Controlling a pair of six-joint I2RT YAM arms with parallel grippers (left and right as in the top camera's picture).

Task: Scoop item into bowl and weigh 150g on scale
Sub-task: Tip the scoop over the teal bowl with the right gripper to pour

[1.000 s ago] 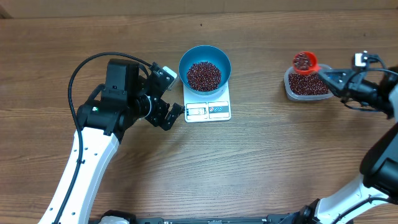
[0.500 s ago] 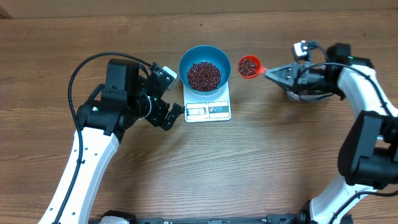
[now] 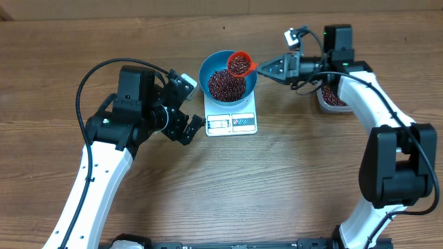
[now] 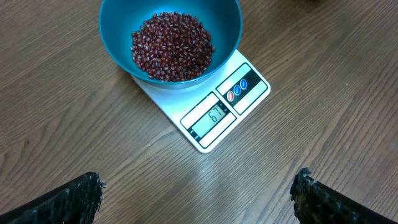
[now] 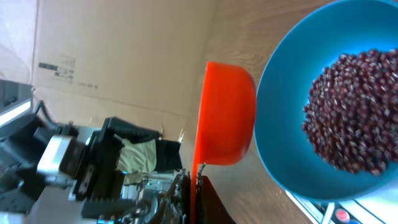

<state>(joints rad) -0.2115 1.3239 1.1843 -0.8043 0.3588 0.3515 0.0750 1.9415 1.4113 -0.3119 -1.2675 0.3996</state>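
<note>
Partly done: the deep bright blue bowl (image 3: 205, 69) sits on the small flat white kitchen scale (image 3: 232, 123) near the middle of the brown wooden table (image 3: 297, 180), toward its far edge. It holds a heap of small dark red-brown beans (image 3: 225, 84). The scale's grey display (image 4: 210, 117) appears to read 67, so I judge that less than half the target is in.

The right gripper (image 3: 268, 68) is clamped on the handle of the small red plastic scoop (image 3: 239, 63), which hangs loaded over the bowl's far right rim. Tipping it is the step in hand, and more scoops look needed after that.

The clear rectangular plastic tub (image 3: 333, 98) of beans lies toward the table's right edge, partly under the right arm. The left gripper (image 4: 198, 202) hovers just left of the scale, jaws spread wide and empty.

The table is open along its near edge and between bowl and tub — the way back to the tub looks free.
</note>
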